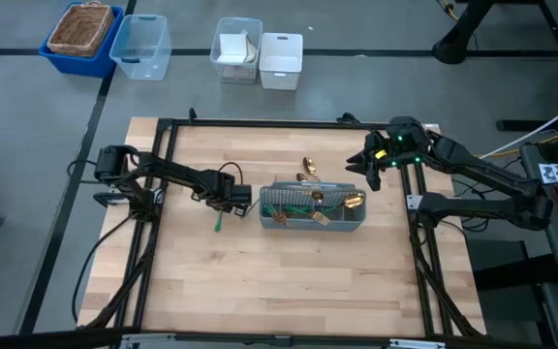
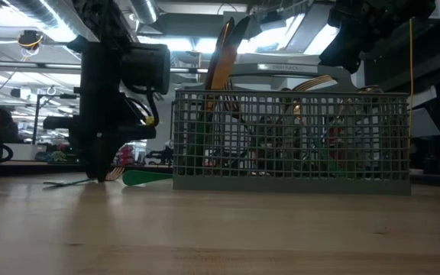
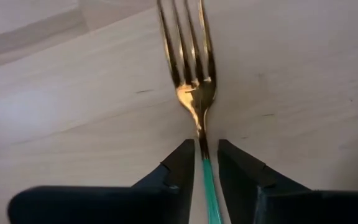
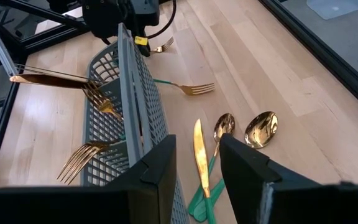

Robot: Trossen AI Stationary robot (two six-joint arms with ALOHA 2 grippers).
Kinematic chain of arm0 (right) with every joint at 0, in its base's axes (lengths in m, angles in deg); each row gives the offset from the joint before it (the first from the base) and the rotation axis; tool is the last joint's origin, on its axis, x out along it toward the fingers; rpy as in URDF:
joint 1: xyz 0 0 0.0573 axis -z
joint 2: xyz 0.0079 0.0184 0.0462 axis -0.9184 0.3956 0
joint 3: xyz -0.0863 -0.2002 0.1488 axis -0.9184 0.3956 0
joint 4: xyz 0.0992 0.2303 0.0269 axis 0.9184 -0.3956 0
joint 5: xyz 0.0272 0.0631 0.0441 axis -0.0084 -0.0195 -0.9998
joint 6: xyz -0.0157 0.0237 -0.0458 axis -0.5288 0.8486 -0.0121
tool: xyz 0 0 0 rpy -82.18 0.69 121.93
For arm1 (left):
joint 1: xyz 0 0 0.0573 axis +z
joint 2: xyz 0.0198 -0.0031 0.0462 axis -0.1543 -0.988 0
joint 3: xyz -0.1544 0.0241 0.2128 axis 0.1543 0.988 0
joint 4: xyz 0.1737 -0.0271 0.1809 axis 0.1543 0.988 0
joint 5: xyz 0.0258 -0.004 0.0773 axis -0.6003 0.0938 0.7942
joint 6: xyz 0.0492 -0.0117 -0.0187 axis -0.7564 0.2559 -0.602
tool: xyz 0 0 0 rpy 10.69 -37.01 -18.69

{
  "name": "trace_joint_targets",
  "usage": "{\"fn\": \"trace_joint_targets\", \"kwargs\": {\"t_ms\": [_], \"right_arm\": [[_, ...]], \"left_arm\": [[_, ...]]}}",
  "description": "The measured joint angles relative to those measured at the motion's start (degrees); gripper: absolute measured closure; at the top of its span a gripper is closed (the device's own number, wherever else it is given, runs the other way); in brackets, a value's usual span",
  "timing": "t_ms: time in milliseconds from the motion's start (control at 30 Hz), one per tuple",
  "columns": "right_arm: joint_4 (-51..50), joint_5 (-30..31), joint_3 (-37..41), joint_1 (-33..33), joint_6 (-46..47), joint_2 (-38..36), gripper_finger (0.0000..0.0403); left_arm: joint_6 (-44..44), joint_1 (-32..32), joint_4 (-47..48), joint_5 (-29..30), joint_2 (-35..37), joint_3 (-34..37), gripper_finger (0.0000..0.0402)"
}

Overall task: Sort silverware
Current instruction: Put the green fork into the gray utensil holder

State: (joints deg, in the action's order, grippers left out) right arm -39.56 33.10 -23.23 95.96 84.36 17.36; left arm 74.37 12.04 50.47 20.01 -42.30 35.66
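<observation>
gold fork (image 3: 194, 87) with teal handle lies flat on the wooden table (image 1: 260, 281), just left of the grey mesh caddy (image 1: 313, 211); left gripper (image 3: 202, 163) is down at table level with its fingers straddling the fork's neck, narrow gap either side, looks not quite pinched yet. right gripper (image 4: 196, 160) hovers spread apart above the table behind the caddy, over a gold knife (image 4: 198, 155) and two spoons (image 4: 261, 129) lying loose there. another fork (image 4: 191, 88) lies beside the caddy wall. several forks already sit in the caddy, tines poking out
</observation>
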Motion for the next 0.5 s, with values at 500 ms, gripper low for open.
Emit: {"fn": "trace_joint_targets", "kwargs": {"t_ms": [500], "right_arm": [[-0.10, 0.00, -0.02, -0.01, -0.01, 0.00, 0.0281]], "left_arm": [[-0.89, 0.13, -1.47, -4.80, -0.73, 0.10, 0.0396]]}}
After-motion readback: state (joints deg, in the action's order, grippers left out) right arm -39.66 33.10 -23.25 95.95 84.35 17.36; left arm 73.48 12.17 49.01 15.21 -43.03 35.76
